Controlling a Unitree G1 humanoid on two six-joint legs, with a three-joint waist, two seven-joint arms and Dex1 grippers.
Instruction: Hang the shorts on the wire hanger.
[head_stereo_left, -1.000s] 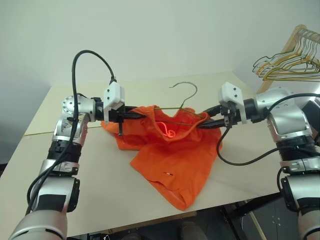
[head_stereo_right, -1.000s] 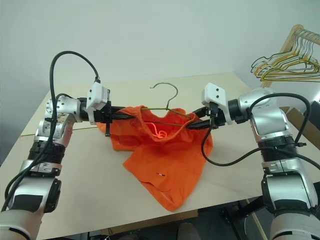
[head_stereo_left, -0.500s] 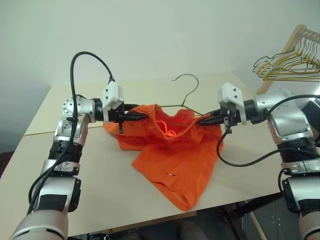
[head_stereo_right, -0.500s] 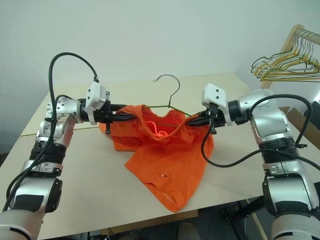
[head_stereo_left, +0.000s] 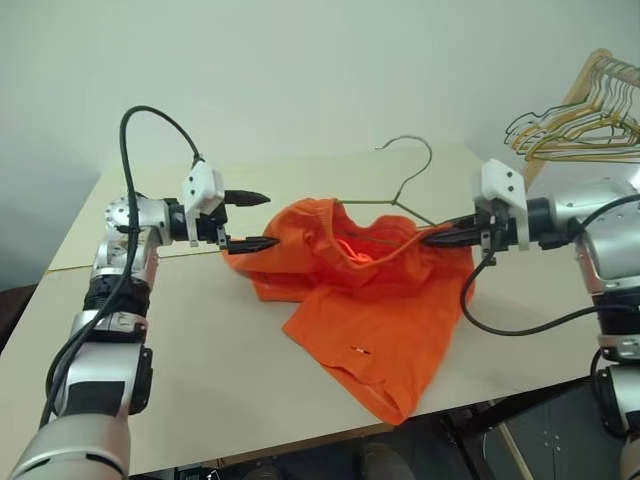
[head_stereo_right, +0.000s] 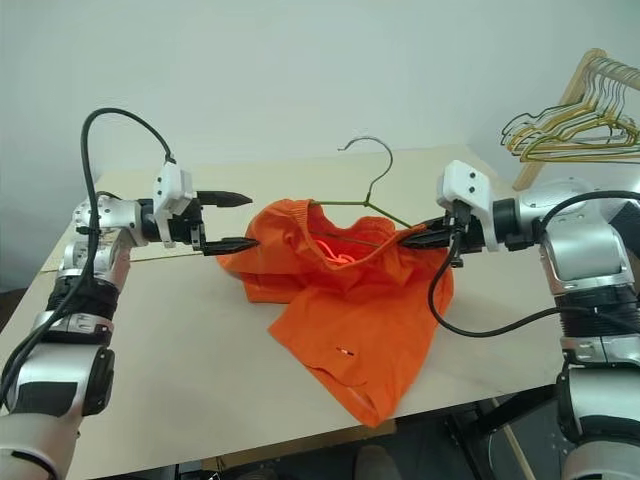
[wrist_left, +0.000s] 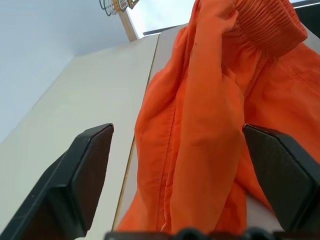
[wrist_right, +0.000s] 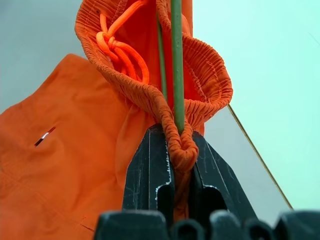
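With the left end effector (head_stereo_left: 252, 220) spread wide and clear of the cloth, just beside the shorts (head_stereo_left: 365, 290), everything now hangs on the right end effector (head_stereo_left: 432, 238). In the right wrist view its fingers (wrist_right: 150, 170) are pressed together on a fold of the elastic waistband with the hanger (head_stereo_left: 395, 195) wire running through the same pinch. The hanger sits inside the waist opening, hook up and tilted toward the robot's right. The waistband of the shorts is lifted, while the legs trail down onto the table (head_stereo_left: 180, 340) toward its front edge.

The main risk, as I judge it, is that one pinch point cannot keep a wide, floppy garment seated on thin wire. The free side of the waistband, nearest the open left end effector, looks slack and bunched. If the right arm lifts or swings, that side could slide off the hanger's end and leave the shorts dangling from the fingers alone.

A second risk is the grip itself: wire and cloth share a narrow pinch, so the wire may twist or slip out, letting the hanger tip and drop.

Third, cloth dragging on the table could tug the waistband off during a lift.

The bunch of hangers (head_stereo_left: 575, 120) at far right is well apart and poses no snag.
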